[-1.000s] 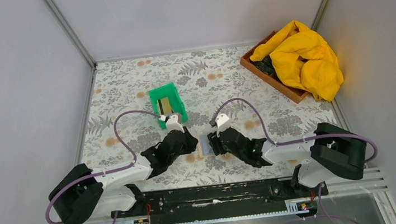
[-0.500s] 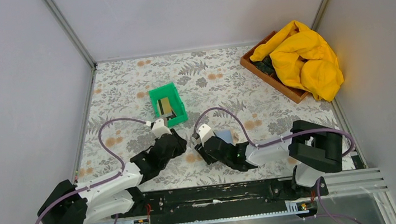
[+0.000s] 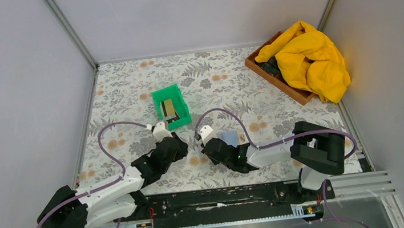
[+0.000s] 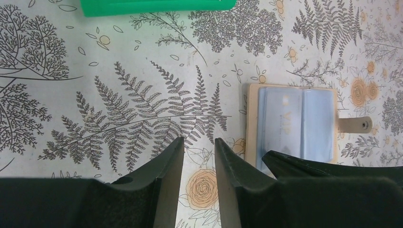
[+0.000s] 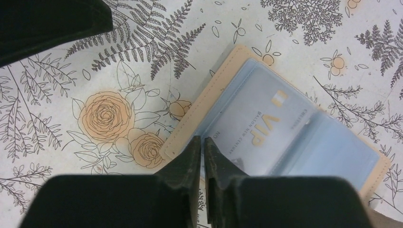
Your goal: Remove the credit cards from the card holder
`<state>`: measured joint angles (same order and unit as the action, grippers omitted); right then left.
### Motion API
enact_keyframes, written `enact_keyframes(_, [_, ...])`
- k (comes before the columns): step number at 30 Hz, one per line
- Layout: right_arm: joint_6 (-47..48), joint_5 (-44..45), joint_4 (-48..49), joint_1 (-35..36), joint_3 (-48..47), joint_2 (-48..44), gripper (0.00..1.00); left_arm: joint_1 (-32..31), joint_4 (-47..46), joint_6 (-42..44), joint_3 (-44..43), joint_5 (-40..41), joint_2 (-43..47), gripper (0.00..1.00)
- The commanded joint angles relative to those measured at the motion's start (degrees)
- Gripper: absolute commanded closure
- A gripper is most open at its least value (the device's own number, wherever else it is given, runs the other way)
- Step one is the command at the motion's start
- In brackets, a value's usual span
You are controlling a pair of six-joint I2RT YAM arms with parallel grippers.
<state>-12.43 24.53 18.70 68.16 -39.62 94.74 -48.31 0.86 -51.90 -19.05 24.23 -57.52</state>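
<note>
- At the right gripper (image 5: 201, 140), fingers drawn almost together, only a thin slit between them; tips down on the left short edge of the card holder (image 5: 285, 118), right at its tan border; perhaps nipping the clear sleeve there, not to be told from this angle.
- At the left gripper (image 4: 198, 142), fingers part-way open with a narrow gap, nothing in it; poised over bare tablecloth (image 4: 119, 109), clear of both bin and holder.
- Card holder open and flat, blue-grey lining up, closing tab (image 4: 354, 124) sticking out from one short end; just to the right of the left gripper, a strip of bare cloth between; every edge well inside the table.
- In the holder's pocket, a greyish VIP card (image 5: 266, 126), wholly under the sleeve.
- Just beyond the left gripper, near but apart, a green bin (image 3: 163, 90) with a tan striped card (image 3: 169, 109) inside.
- Open cloth beyond both grippers up to the back wall; more open cloth from the bin to the left wall, and between the holder and the far right corner.
- In that far right corner, hard against the wall, a wooden tray (image 3: 289, 92) heaped with a yellow cloth (image 3: 308, 59) spilling over its rim.
- By count: two grippers, one holder, one bin, one tray, one yellow cloth, two cards in plain sight.
</note>
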Motion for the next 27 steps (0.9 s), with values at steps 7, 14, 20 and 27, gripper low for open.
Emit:
enact_keyframes(7, [-0.98, 1.56, -1.11, 0.14, -1.36, -0.43, 1.00, 0.48, -0.80, 0.56, 1.03, 0.67, 0.11, 0.62])
enact_keyframes(14, [-1.21, 5.69, 0.46, -0.20, 1.28, -4.47, 1.00, 0.50, -0.94, 0.66, 1.13, 0.49, 0.03, 0.62])
enact_keyframes(20, [-1.20, 7.02, 0.61, -1.08, 2.26, -6.23, 1.00, 0.57, -0.80, 0.84, 1.30, 0.39, 0.55, 0.62])
enact_keyframes(27, [-0.93, 5.86, -1.08, -0.96, 0.36, -3.95, 0.40, 0.53, -1.12, 0.79, 1.48, 0.12, 0.41, 0.62])
